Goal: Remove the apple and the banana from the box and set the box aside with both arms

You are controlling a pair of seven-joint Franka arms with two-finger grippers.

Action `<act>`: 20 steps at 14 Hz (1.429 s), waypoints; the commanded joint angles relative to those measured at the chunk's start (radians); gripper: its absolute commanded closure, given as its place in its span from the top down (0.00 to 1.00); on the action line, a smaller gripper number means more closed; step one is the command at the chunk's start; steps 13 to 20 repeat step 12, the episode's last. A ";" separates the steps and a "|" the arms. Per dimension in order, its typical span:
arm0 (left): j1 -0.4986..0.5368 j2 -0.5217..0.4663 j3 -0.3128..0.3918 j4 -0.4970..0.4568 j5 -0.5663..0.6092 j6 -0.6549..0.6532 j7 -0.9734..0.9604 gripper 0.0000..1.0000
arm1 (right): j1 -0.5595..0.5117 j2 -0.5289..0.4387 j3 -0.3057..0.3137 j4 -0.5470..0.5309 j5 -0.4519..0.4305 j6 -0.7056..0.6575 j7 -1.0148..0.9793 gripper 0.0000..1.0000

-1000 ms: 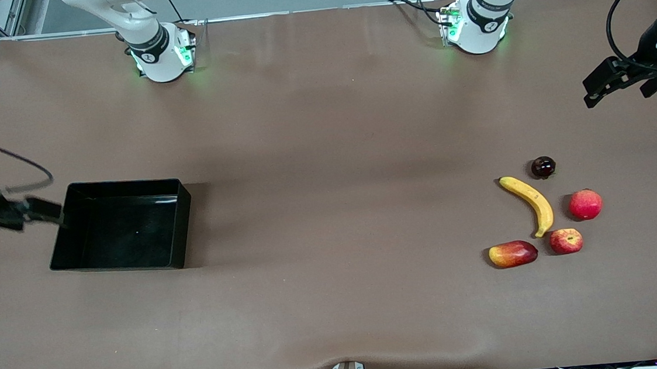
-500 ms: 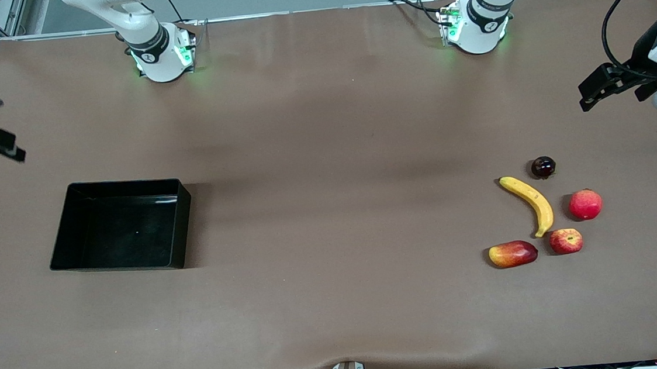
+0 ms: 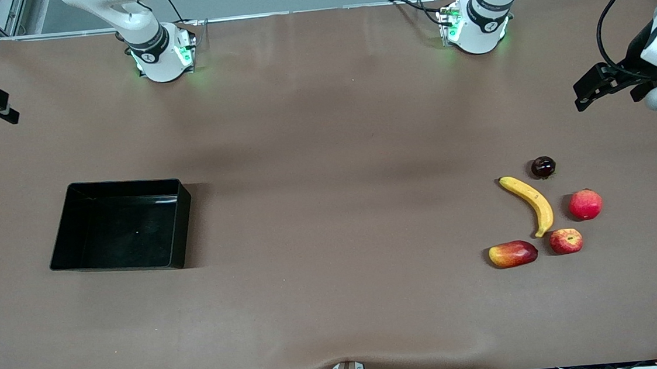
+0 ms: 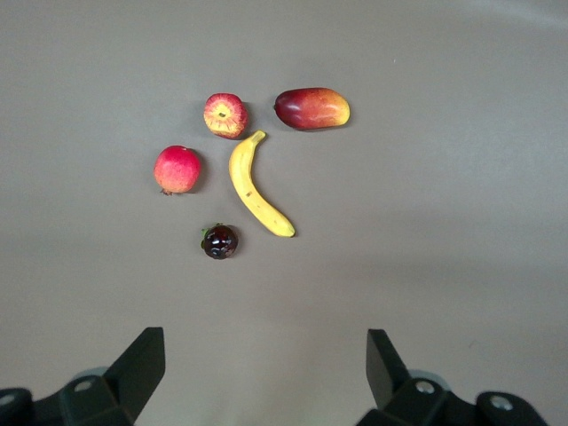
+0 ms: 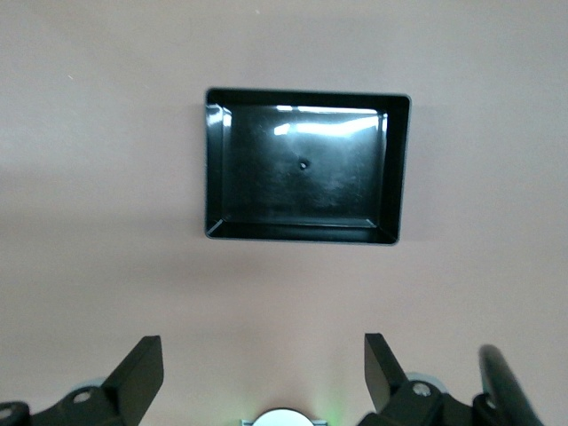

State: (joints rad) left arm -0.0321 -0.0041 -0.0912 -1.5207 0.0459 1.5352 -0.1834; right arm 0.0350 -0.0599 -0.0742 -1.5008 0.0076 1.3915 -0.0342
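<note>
box (image 3: pixel 120 225) glossy black, banana (image 3: pixel 530 202) curved yellow

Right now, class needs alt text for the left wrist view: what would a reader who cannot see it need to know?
Five fruits lie on a brown table: a banana in the middle, a small apple, a mango, a pinkish-red round fruit and a small dark fruit. The left hand hangs open, holding nothing.

No readable text, label, brand, number or sign can be made out in any view.
</note>
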 commanded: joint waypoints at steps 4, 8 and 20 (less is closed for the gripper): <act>-0.005 -0.017 -0.025 0.002 -0.044 -0.004 0.013 1.00 | 0.011 -0.015 -0.004 -0.061 -0.028 0.110 0.008 1.00; 0.003 -0.017 -0.024 0.007 -0.046 -0.004 0.013 1.00 | 0.011 -0.011 -0.004 -0.058 -0.028 0.118 0.007 1.00; -0.002 -0.016 -0.024 0.016 -0.047 -0.004 0.013 1.00 | 0.009 -0.011 -0.004 -0.058 -0.026 0.119 0.007 1.00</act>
